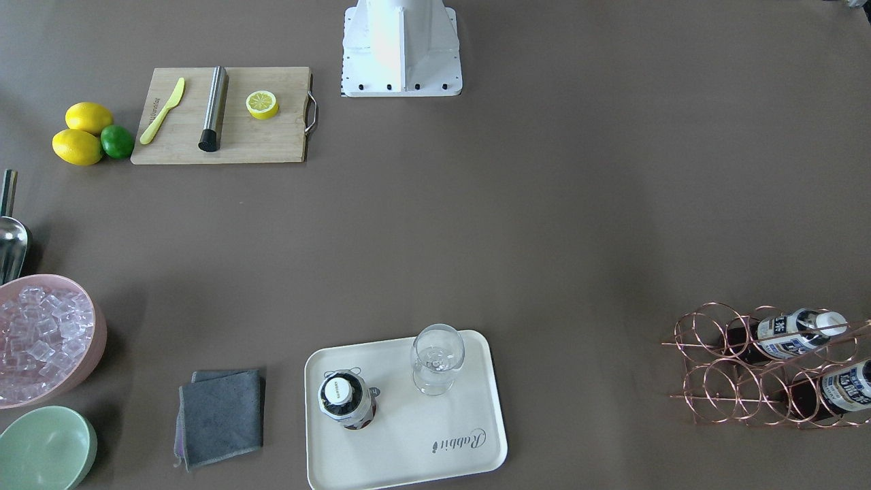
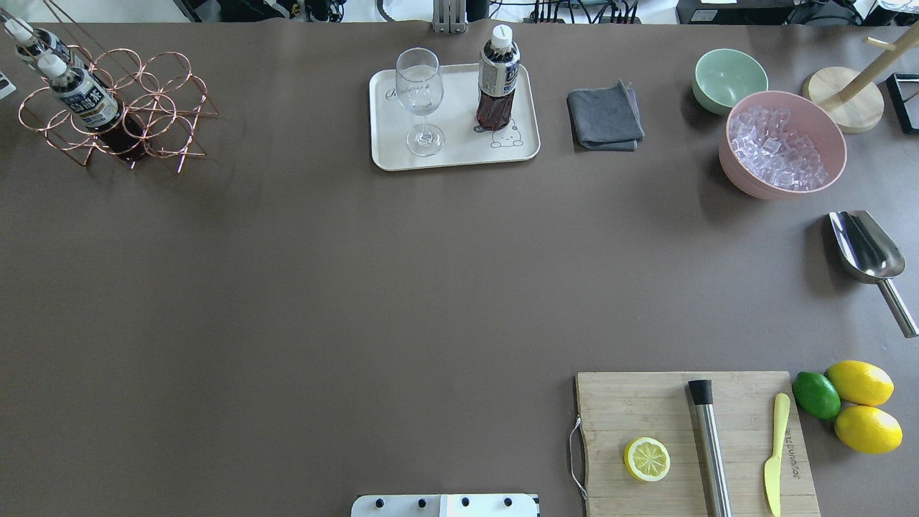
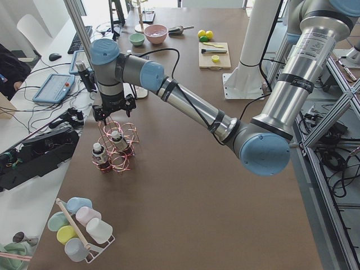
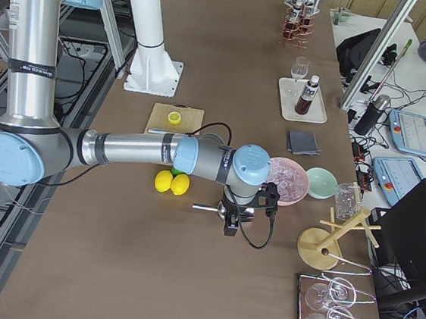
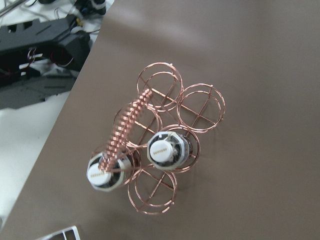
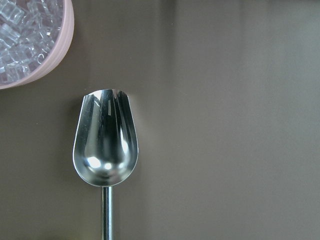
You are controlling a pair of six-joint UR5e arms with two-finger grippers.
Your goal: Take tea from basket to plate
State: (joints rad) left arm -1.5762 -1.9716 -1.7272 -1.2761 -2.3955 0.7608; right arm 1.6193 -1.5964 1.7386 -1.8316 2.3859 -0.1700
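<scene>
One tea bottle (image 2: pixel 497 86) stands upright on the cream plate (image 2: pixel 388 147), beside a clear glass (image 2: pixel 418 93). Two more tea bottles (image 5: pixel 165 150) (image 5: pixel 104 174) sit in the copper wire basket (image 5: pixel 200 107) at the table's far left corner. In the exterior left view my left gripper (image 3: pixel 114 115) hangs just above the basket's coiled handle; it is open. My right gripper (image 4: pixel 241 222) hovers over a metal scoop (image 6: pixel 105 145) near the pink ice bowl, also open. Neither wrist view shows fingers.
A pink bowl of ice (image 2: pixel 782 143), a green bowl (image 2: pixel 729 79) and a grey cloth (image 2: pixel 604 116) lie right of the plate. A wooden cutting board (image 2: pixel 646 409) with lemon half, steel rod and knife sits near the base, lemons and a lime (image 2: pixel 816 395) beside it.
</scene>
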